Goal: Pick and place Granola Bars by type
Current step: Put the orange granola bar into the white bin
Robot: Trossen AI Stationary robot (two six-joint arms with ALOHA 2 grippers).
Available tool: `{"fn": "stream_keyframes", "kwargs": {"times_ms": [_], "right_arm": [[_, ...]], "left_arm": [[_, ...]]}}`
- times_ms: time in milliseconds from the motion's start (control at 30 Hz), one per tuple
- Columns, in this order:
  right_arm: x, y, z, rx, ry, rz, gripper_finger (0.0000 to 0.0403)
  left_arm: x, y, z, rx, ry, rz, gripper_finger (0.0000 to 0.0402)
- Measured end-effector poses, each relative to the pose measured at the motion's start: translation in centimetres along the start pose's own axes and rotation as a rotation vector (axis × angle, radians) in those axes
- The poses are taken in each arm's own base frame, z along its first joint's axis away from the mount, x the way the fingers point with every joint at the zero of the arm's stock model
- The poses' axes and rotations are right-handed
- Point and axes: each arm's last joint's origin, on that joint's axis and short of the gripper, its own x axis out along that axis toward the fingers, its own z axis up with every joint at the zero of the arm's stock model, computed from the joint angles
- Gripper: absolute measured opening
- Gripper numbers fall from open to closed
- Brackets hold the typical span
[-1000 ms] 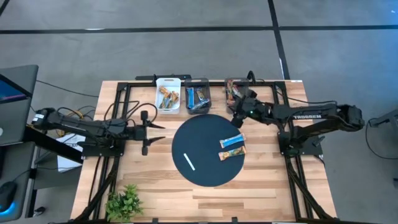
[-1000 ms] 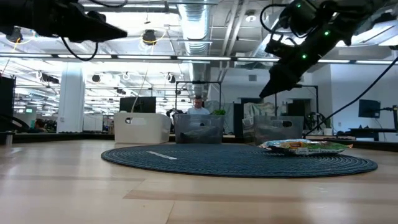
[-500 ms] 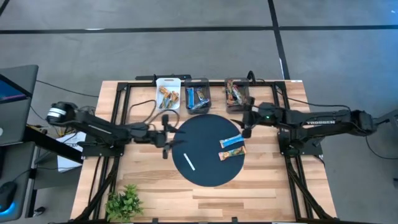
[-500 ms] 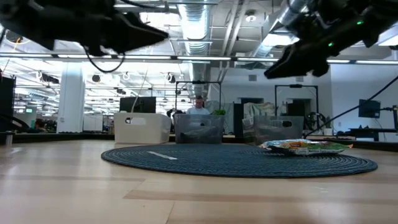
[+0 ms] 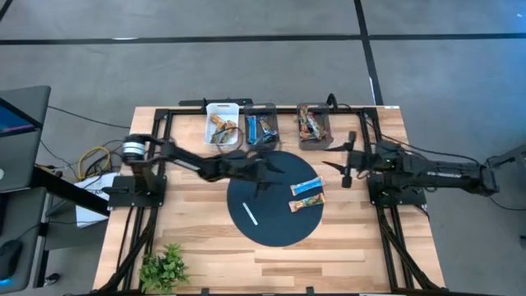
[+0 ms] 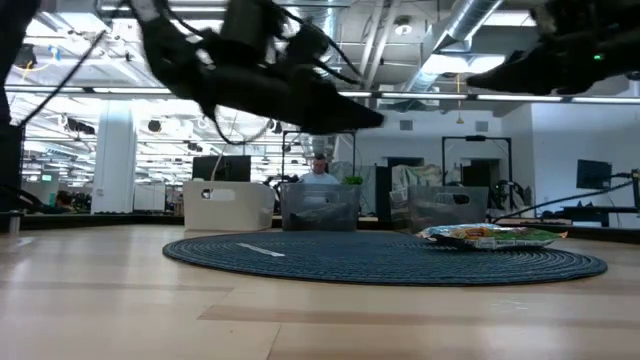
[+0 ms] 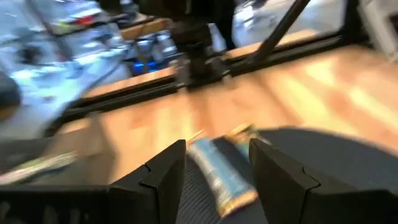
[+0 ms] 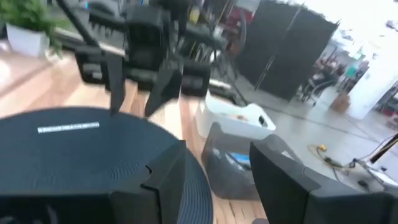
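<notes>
- High view: two Granola Bars are left on the round dark mat (image 5: 271, 215) — a blue bar (image 5: 306, 187) and an orange-brown bar (image 5: 306, 203) just beside it.
- Left gripper (image 5: 267, 171) is held above the mat, fingers parted and empty, the blue bar framed between them in the left wrist view.
- Right gripper (image 5: 346, 168) is seen off the mat, released, nothing held.
- Step judged: approach for a pick — probably the blue bar; descent and closing are called for next.
- Three bins (image 5: 265, 131) behind the mat already hold sorted bars.

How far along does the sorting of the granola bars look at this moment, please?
Done: wrapped bars fill the white bin and the two dark bins. In hand: the open left gripper reaches over the round dark mat, holding nothing. Left: the blue-wrapped bar and orange-brown bar. The right gripper waits off the mat.
</notes>
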Motion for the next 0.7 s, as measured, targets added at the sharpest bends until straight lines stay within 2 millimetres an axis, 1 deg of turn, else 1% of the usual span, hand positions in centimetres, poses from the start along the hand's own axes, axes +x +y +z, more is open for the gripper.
{"fn": "stream_keyframes", "kwargs": {"times_ms": [100,200,367,433,567,700], "right_arm": [[-1.5,0.1,-0.1,0.028,-0.056,-0.025,0.0174],[-2.9,0.1,-0.1,0.061,-0.097,-0.038,0.0177],[-4.5,0.3,-0.4,0.086,-0.124,-0.033,0.0181],[-4.9,0.5,-0.5,0.092,-0.126,-0.027,0.0182],[-4.8,0.6,-0.6,0.101,-0.121,-0.009,0.0182],[-4.6,0.7,-0.6,0.102,-0.108,-0.002,0.018]], "left_arm": [[2.5,0.7,-0.8,-0.066,-0.007,-0.075,0.0171],[4.7,1.1,-1.5,-0.083,0.008,-0.109,0.0171],[7.8,1.1,-2.4,-0.095,0.06,-0.14,0.0171],[8.5,1.0,-2.7,-0.101,0.084,-0.163,0.0171],[9.7,0.8,-3.0,-0.131,0.085,-0.247,0.0173],[10.0,0.7,-3.6,-0.155,0.101,-0.258,0.0187]]}}
